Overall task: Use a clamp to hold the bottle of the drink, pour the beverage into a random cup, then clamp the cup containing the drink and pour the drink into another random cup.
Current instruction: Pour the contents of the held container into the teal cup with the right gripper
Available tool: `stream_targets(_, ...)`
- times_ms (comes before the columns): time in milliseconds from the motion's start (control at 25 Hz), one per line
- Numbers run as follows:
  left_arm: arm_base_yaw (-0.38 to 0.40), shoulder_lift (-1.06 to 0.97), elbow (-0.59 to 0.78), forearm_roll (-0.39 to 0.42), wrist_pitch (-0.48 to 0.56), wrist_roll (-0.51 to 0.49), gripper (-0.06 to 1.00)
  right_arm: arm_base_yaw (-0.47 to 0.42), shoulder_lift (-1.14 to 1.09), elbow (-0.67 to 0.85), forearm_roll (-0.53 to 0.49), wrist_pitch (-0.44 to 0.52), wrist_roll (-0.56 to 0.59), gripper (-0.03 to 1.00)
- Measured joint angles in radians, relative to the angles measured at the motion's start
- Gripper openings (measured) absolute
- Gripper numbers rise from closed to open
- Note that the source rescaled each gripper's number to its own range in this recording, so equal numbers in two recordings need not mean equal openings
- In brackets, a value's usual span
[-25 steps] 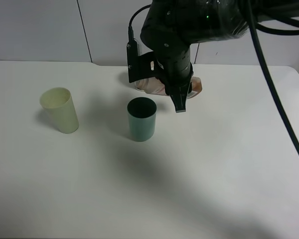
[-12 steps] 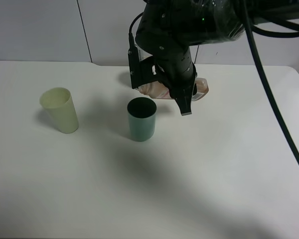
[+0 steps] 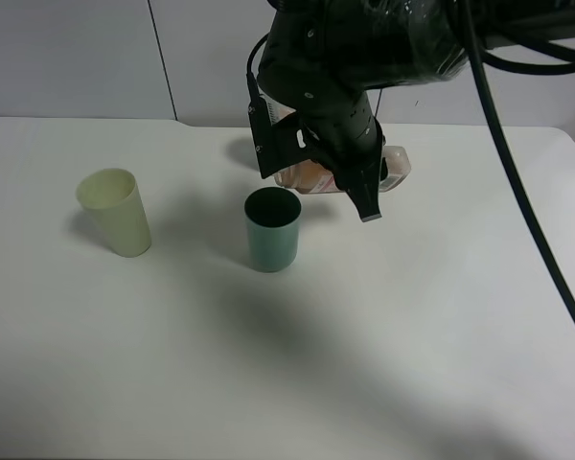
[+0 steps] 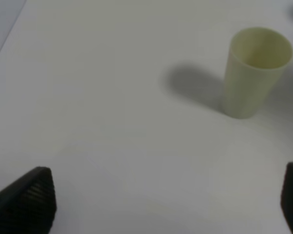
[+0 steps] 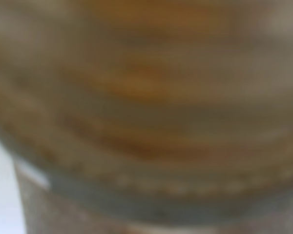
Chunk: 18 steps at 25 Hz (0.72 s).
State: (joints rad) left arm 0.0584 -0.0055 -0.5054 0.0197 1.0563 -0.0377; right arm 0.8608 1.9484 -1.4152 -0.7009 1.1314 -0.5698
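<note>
Overhead, right pincer (image 3: 353, 188) clenched on tilted bottle (image 3: 305, 176), its wrist view brown blur, left pincer (image 4: 158, 200) spread.

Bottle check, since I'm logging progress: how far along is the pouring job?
Done: the right gripper is shut on the bottle, lifted and tipped sideways. In hand: it hangs just behind the teal cup; no stream shows, brown drink shows inside. Left: seemingly both pours; the pale yellow-green cup looks empty, the open left gripper near it.
</note>
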Motion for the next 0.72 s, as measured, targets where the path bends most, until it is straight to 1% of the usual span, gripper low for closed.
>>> stream_targets(440, 0.0, 0.0, 0.0, 0.0, 0.0, 0.0, 0.76, 0.0, 0.0, 0.0, -0.057, 0.026, -0.007, 0.02)
stream_targets(600, 0.0, 0.0, 0.0, 0.0, 0.0, 0.0, 0.76, 0.005, 0.0, 0.0, -0.094, 0.03, -0.007, 0.02)
stream_targets(720, 0.0, 0.0, 0.0, 0.0, 0.0, 0.0, 0.76, 0.01, 0.0, 0.0, -0.099, 0.03, -0.007, 0.02)
